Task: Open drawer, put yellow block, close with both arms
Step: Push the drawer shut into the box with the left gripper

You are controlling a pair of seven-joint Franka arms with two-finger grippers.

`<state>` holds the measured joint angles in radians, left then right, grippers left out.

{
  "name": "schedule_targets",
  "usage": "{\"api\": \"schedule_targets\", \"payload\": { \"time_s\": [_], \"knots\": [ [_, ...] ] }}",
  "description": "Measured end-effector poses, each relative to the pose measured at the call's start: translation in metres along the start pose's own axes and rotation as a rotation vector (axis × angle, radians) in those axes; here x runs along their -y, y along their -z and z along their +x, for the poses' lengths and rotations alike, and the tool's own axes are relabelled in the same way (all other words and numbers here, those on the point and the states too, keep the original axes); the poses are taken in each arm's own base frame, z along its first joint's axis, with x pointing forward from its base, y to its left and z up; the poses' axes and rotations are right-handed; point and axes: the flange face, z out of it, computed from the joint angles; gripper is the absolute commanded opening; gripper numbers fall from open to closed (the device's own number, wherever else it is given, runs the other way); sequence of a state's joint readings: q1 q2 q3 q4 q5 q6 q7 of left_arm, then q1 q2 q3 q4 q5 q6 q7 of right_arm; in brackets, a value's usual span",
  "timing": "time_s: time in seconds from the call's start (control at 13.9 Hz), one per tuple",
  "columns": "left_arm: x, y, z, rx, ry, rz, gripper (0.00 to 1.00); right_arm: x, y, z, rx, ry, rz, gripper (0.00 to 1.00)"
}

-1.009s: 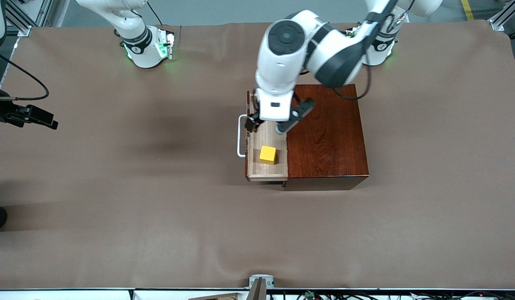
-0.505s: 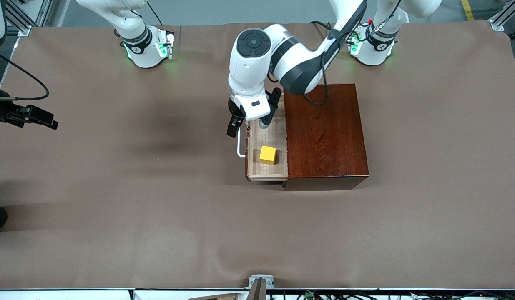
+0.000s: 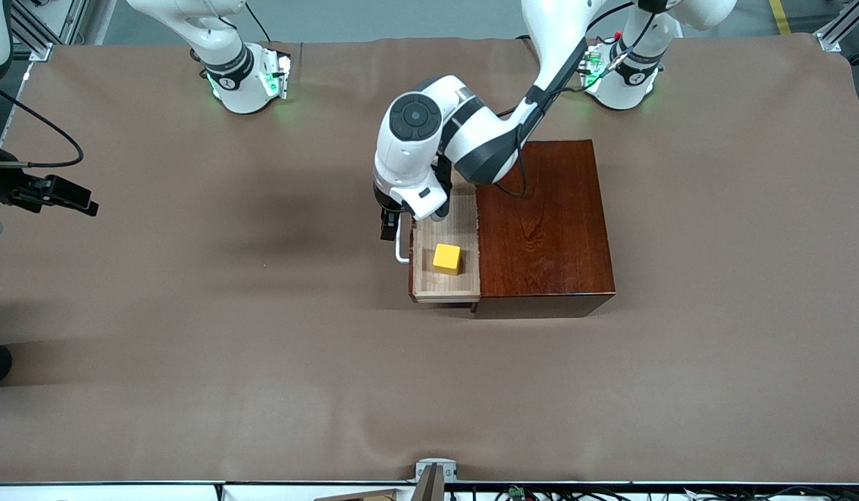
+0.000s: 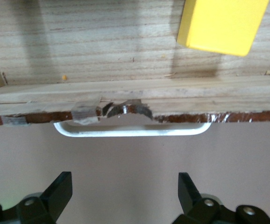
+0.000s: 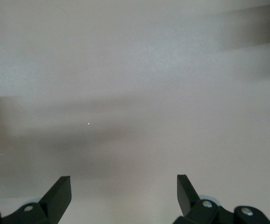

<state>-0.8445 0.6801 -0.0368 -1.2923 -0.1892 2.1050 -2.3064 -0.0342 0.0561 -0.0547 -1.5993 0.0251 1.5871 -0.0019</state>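
Observation:
The drawer (image 3: 464,226) stands pulled out of the dark reddish-brown box (image 3: 544,223), toward the right arm's end of the table. The yellow block (image 3: 446,258) lies in it, alone. My left gripper (image 3: 387,227) is open and empty, just in front of the white handle (image 3: 399,252), clear of it. In the left wrist view the handle (image 4: 135,132) lies ahead of the open gripper (image 4: 124,191), with the block (image 4: 223,25) on the drawer floor (image 4: 88,42). My right gripper (image 3: 81,202) waits open over the table at the right arm's end; its wrist view (image 5: 124,193) shows bare table and a black object at the upper right edge.
The brown table cover (image 3: 262,348) spreads all around the box. The arm bases (image 3: 245,80) glow green at the edge farthest from the front camera. A metal bracket (image 3: 435,473) sits at the nearest edge.
My left gripper has moved from over the open drawer to the table side of the handle, and the arm has dropped lower. The block, the drawer and the right arm have stayed still.

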Motion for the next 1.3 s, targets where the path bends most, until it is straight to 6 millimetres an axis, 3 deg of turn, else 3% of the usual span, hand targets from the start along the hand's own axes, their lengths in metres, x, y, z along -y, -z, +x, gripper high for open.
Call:
{"api": "schedule_targets", "payload": {
  "time_s": [0.72, 1.3],
  "knots": [
    [-0.010, -0.026, 0.019, -0.092, -0.006, 0.004, 1.00, 0.000, 0.000, 0.000, 0.000, 0.000, 0.000, 1.00],
    [-0.009, -0.023, 0.032, -0.257, 0.035, 0.006, 1.00, 0.000, 0.000, 0.000, 0.000, 0.000, 0.000, 1.00]
  ]
}}
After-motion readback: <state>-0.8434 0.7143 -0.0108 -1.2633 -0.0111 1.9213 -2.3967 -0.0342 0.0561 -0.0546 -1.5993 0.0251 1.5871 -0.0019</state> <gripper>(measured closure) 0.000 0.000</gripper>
